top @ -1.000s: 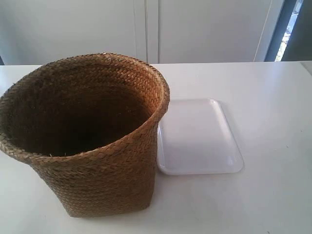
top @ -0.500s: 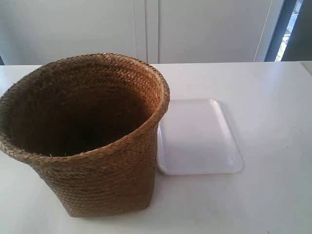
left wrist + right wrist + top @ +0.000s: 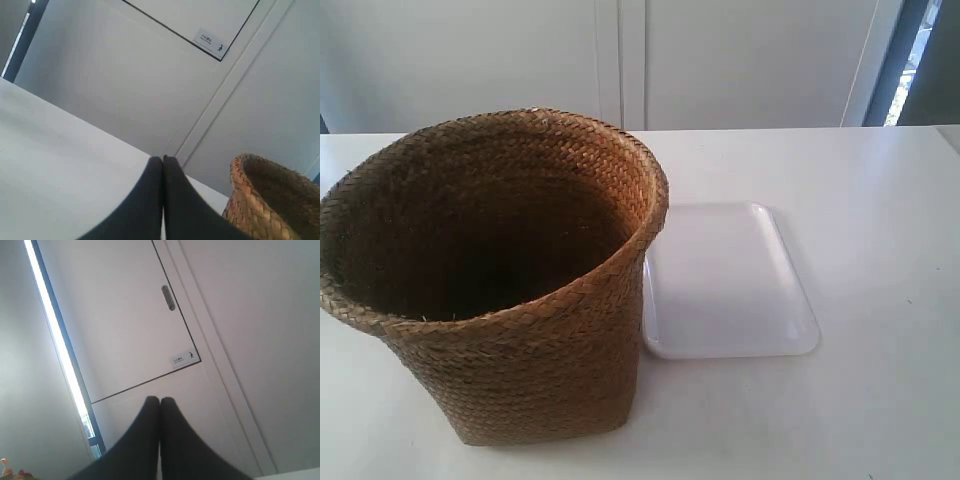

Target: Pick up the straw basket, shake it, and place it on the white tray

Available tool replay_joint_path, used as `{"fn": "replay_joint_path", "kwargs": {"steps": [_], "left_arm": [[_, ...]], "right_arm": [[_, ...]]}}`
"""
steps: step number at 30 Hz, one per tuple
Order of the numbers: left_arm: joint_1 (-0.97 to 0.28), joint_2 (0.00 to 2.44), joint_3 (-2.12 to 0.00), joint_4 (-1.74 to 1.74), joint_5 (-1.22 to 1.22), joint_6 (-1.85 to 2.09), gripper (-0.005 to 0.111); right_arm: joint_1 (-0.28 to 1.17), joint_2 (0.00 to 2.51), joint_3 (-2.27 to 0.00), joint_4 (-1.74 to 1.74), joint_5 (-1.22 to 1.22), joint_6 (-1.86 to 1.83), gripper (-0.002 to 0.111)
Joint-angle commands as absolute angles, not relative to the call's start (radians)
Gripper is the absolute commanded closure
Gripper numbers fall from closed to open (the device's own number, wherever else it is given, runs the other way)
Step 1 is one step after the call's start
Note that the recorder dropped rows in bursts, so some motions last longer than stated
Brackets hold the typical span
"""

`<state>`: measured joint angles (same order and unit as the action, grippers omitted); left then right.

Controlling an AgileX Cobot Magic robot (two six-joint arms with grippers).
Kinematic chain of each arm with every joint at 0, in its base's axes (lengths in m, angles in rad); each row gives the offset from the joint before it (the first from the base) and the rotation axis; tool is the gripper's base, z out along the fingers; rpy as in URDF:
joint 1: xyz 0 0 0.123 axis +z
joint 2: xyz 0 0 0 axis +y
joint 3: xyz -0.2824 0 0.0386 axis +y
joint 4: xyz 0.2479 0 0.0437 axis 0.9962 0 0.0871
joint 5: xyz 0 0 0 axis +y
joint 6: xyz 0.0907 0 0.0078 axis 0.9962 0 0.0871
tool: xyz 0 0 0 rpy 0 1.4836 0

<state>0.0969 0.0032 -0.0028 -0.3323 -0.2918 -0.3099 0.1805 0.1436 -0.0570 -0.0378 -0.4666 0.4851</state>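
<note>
The straw basket (image 3: 510, 340) stands upright on the white table at the exterior view's left, its dark inside facing up. The white tray (image 3: 725, 280) lies flat right beside it, its near corner just under the basket's flared rim. No arm shows in the exterior view. In the left wrist view my left gripper (image 3: 162, 159) is shut with nothing between its black fingers, and the basket's rim (image 3: 250, 200) sits a short way off to one side. My right gripper (image 3: 160, 400) is shut too, empty, pointing at a wall and door.
The white table (image 3: 880, 200) stretches around both things. Grey wall panels and a door (image 3: 740, 60) stand behind it. A bright window strip (image 3: 55, 340) runs beside the door in the right wrist view.
</note>
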Motion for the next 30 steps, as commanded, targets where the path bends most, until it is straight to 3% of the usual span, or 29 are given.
{"fn": "replay_joint_path", "kwargs": {"steps": [1, 4, 7, 19, 30], "left_arm": [[0.098, 0.0, 0.0, -0.336, -0.295, -0.333, 0.107], [0.098, 0.0, 0.0, -0.336, -0.383, -0.452, 0.107], [0.098, 0.018, -0.032, -0.336, -0.432, -0.477, 0.107], [0.098, 0.367, -0.461, -0.179, -0.119, -0.319, 0.107], [0.098, 0.713, -0.878, -0.166, 0.297, -0.056, 0.107]], "right_arm": [[0.179, 0.329, -0.118, -0.037, -0.491, 0.459, 0.108], [0.179, 0.452, -0.181, -0.037, -0.585, 0.427, 0.108], [0.179, 0.568, -0.331, -0.05, -0.524, 0.431, 0.108], [0.179, 0.821, -0.752, -0.158, 0.078, 0.33, 0.108], [0.179, 0.998, -1.044, -0.158, 0.456, 0.124, 0.108]]}}
